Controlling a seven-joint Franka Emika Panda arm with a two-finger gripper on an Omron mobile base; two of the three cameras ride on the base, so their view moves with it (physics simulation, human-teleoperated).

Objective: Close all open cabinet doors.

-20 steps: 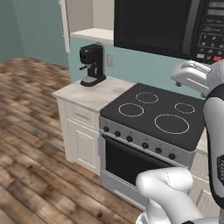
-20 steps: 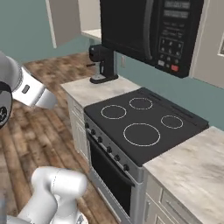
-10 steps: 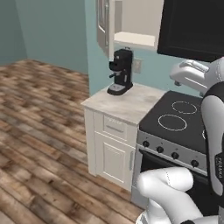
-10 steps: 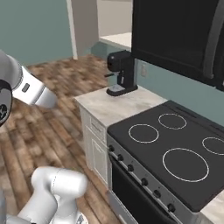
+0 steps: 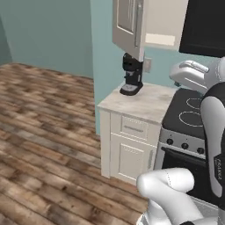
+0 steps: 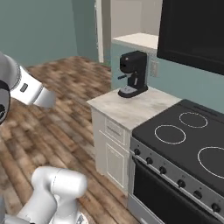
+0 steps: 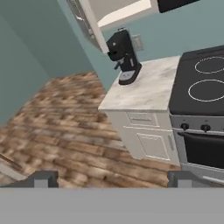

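An open beige cabinet door (image 5: 128,25) with a vertical silver bar handle (image 5: 138,19) stands swung out from the wall cabinet above the counter. The right base view shows that cabinet door (image 6: 99,29) nearly edge-on, beside the cabinet's bare interior (image 6: 133,19). It runs slantwise at the top of the hand view, cabinet door (image 7: 86,21). My gripper (image 7: 113,179) is open, its fingertips (image 7: 43,179) wide apart with nothing between them, well back from the cabinet and looking down at the counter and floor.
A black coffee machine (image 5: 132,74) stands on the marble counter (image 5: 147,103) under the open cabinet. To the right are the black stove (image 6: 183,135) and the black microwave (image 6: 192,30). A drawer and a lower door (image 5: 129,149) sit below the counter. Wood floor (image 5: 44,132) spreads out to the left.
The whole picture has slid to the right, so the camera has moved left along the kitchen. The open cabinet door and the floor now show more; the stove sits further right.
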